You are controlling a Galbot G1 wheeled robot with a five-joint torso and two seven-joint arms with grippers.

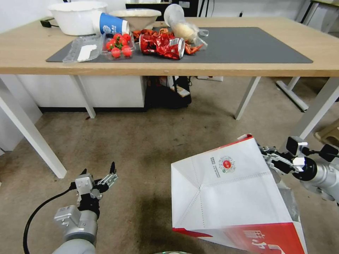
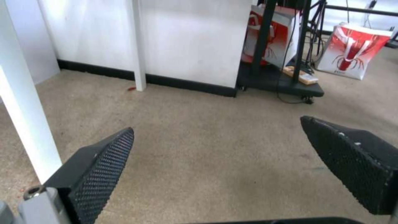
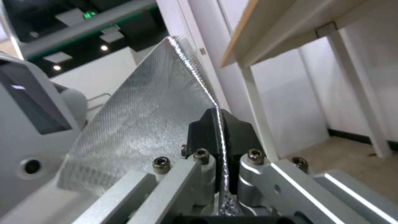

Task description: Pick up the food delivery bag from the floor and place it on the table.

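Your right gripper point(image 3: 219, 124) was clamped on the top edge of the food delivery bag point(image 1: 229, 190); the right wrist view showed both black pads pinched flat on a single fold of the silver foil lining, not on a handle. From the head view the bag hung tilted in front of the robot, low on its right side, white panel with the round red logo facing up and the red band nearest the camera. I couldn't tell whether its lower corner touched the floor point(image 1: 148, 148) or had cleared it. It sat well below the table point(image 1: 247, 68) edge, so the lift and placement weren't done. Left gripper point(image 1: 100, 178) hovered low over the floor on the left, fingers spread wide, holding nothing. Risks as I judged them: that thin-edge pinch could tear or slip if the bag carried weight or swung. The tilt could spill contents. Rising straight up could catch the bag on the table edge or the white leg point(image 1: 317, 106) beside it. The mat point(image 1: 254, 46) had free space on its right; the left half held a crushed red drink can point(image 1: 162, 46), tomatoes point(image 1: 118, 46) and bowls point(image 1: 77, 17), so a drifting set-down could knock them.
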